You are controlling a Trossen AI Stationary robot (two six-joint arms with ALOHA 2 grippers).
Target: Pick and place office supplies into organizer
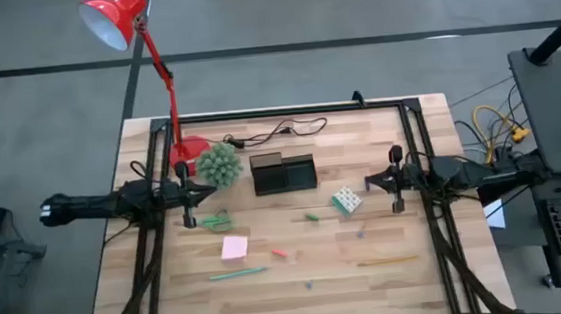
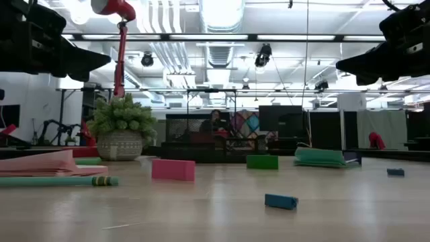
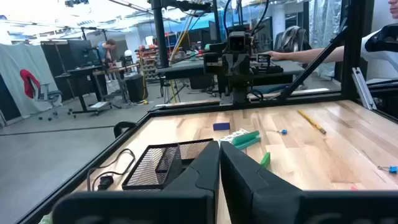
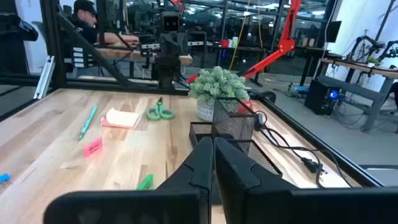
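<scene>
The black mesh organizer (image 1: 284,173) stands at the table's far middle. The office supplies lie scattered on the wood in front of it: green-handled scissors (image 1: 215,222), a pink sticky-note pad (image 1: 234,247), a slim green pen (image 1: 238,274), a white-green block (image 1: 346,201), a thin yellowish stick (image 1: 387,261) and tiny coloured bits (image 1: 279,252). My left gripper (image 1: 208,193) hangs shut above the table's left side, pointing level toward the right. My right gripper (image 1: 371,181) hangs shut above the right side, pointing back at it. Neither holds anything (image 3: 219,146) (image 4: 212,142).
A spiky green ball plant (image 1: 218,164) and a red desk lamp's base (image 1: 192,149) stand left of the organizer. A black cable (image 1: 278,131) runs along the far edge. A black frame (image 1: 287,112) rims the table. People sit in the room beyond.
</scene>
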